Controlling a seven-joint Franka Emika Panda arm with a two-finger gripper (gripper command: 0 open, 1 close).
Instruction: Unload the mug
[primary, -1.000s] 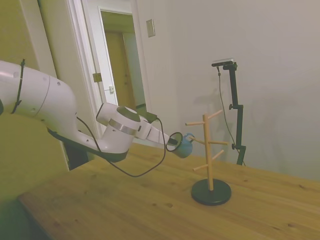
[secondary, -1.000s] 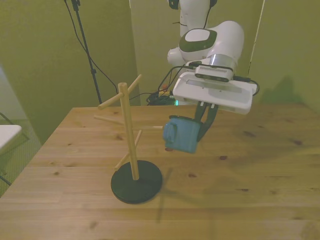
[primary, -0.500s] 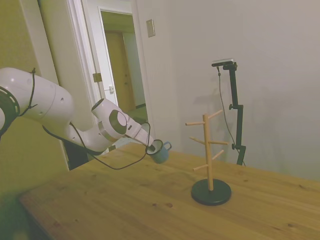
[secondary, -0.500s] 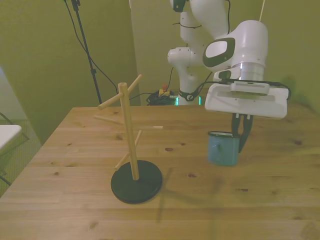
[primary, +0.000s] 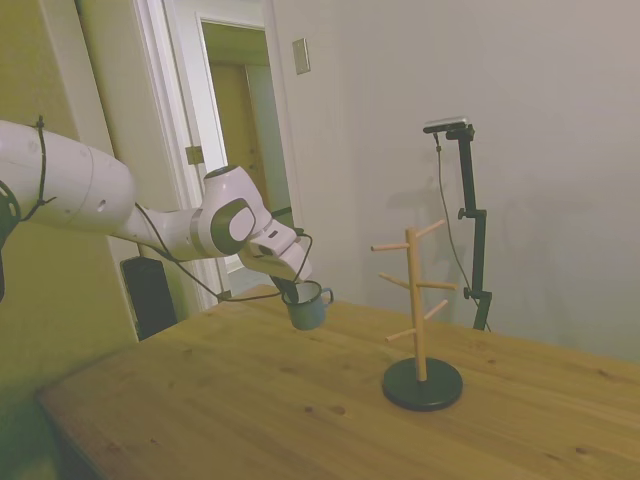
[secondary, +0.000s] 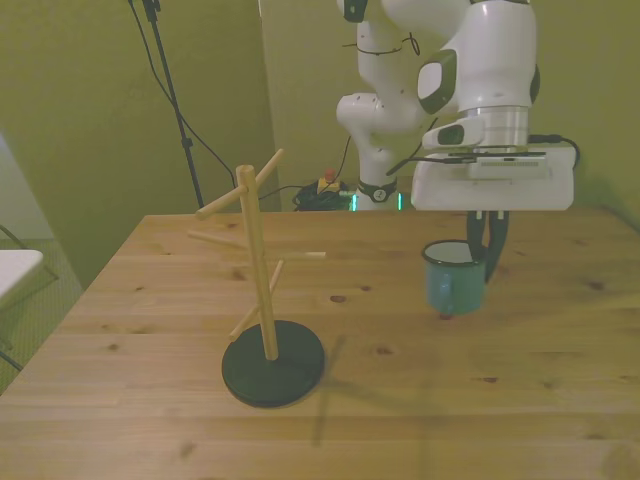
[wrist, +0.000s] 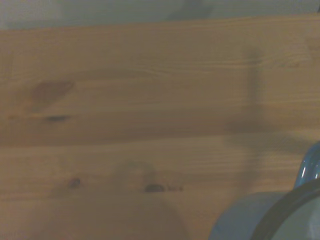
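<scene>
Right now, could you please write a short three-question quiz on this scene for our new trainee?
1. True or false: the mug hangs on the wooden peg rack.
2. The tool grips the mug by: A) its rim B) its handle C) nothing.
3. Fill in: the mug is held ____, opening up.

Key: 1 false; 2 A; 3 upright.

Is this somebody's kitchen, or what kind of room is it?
Probably not a kitchen: more likely a robot test room or lab. A white robot arm holds a mug over a wooden table that carries just a peg rack. Around it are plain walls and an open doorway.
</scene>
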